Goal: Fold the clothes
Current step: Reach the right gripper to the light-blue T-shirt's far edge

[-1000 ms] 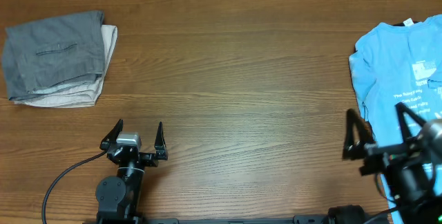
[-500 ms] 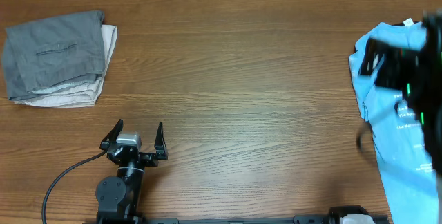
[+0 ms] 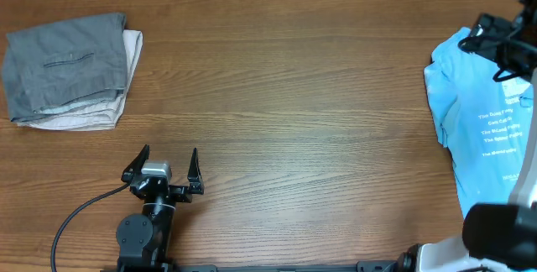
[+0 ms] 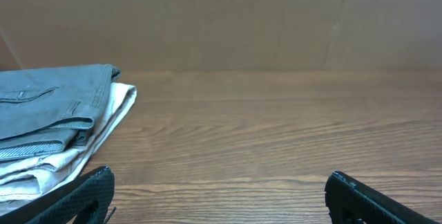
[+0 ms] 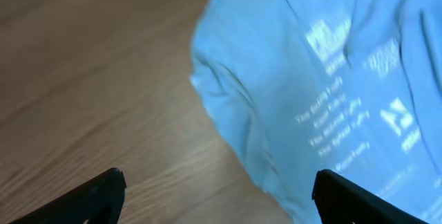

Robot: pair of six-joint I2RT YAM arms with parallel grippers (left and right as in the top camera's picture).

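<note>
T-shirt [image 3: 482,112]: light blue, white print up, at right edge of table [image 3: 294,96].
Right gripper [image 3: 497,39]: blurred overhead, over the shirt's far end; wrist view shows jaws spread, grasping nothing.
Left gripper [image 3: 164,164]: near left, jaws released.
Folded pile [image 3: 67,70]: far left; layers visible from left wrist.

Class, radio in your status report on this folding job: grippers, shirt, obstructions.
Left gripper open, empty. Right gripper open over T-shirt. T-shirt unfolded, print up, far right. Folded pile far left, no obstruction.

Left hand [image 3: 169,151], right hand [image 5: 219,184]: both agape
</note>
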